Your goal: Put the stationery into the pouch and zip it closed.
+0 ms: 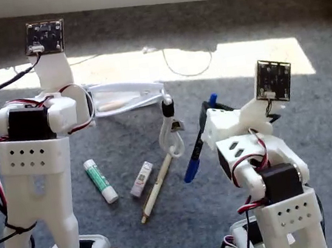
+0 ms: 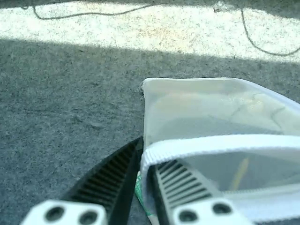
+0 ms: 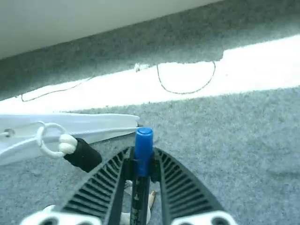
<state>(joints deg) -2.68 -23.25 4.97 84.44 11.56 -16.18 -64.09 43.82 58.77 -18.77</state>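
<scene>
The left pincer (image 2: 145, 157) is clamping the white zip edge of the clear pouch (image 2: 211, 112), which is held up above the grey carpet (image 1: 311, 111) beside a sunlit patch. The right pincer (image 3: 143, 157) is gripping a blue pen (image 3: 143, 140) near the pouch's far end. A green glue stick (image 1: 100, 180), a small white tube (image 1: 141, 178) and a cream pen (image 1: 156, 189) are lying between the arms.

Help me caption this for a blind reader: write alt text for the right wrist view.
The right gripper has its jaws shut on a blue pen, whose blue end sticks out past them. Beyond it, above grey carpet, hangs the white pouch, with a sunlit strip and a thin cable farther off.
</scene>
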